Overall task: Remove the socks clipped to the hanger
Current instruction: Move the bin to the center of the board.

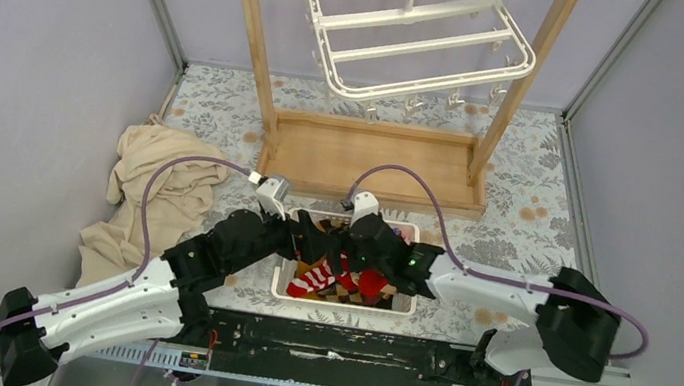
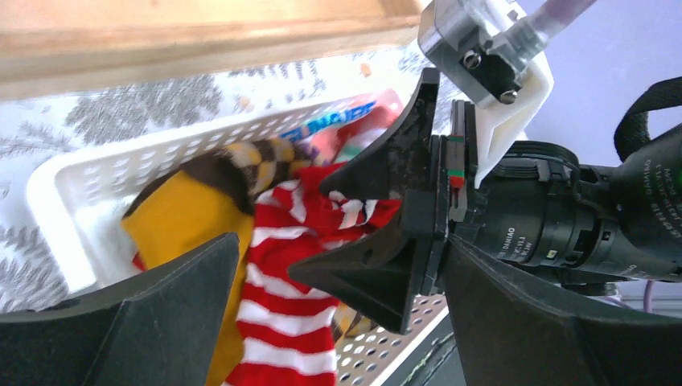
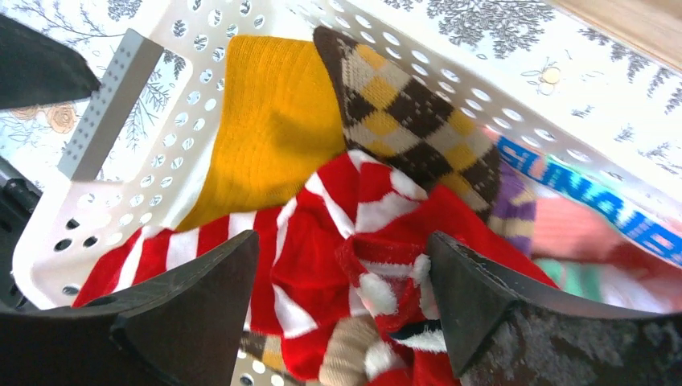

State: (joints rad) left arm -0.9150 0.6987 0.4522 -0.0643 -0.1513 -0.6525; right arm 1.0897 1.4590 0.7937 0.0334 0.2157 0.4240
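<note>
Near field: left gripper (image 2: 338,257) and right gripper (image 3: 342,241) tip to tip, fingers apart on each, nothing clamped. Directly beneath the fingers: socks (image 3: 322,209) heaped in the white basket (image 3: 153,201), striped, mustard, argyle. Beyond the grippers: wooden rack (image 1: 373,162). Higher and farther: hanger (image 1: 419,47), clips bare. Step judged: final drop-off. Next move: lifting straight up, clear of cloth.

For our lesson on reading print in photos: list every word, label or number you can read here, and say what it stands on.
"SUNAVIE": blue letters, cut off at the picture's edge, on a pink sock in the white basket.
White print on the black arm casing: too small to read.
Nothing else is readable.
</note>
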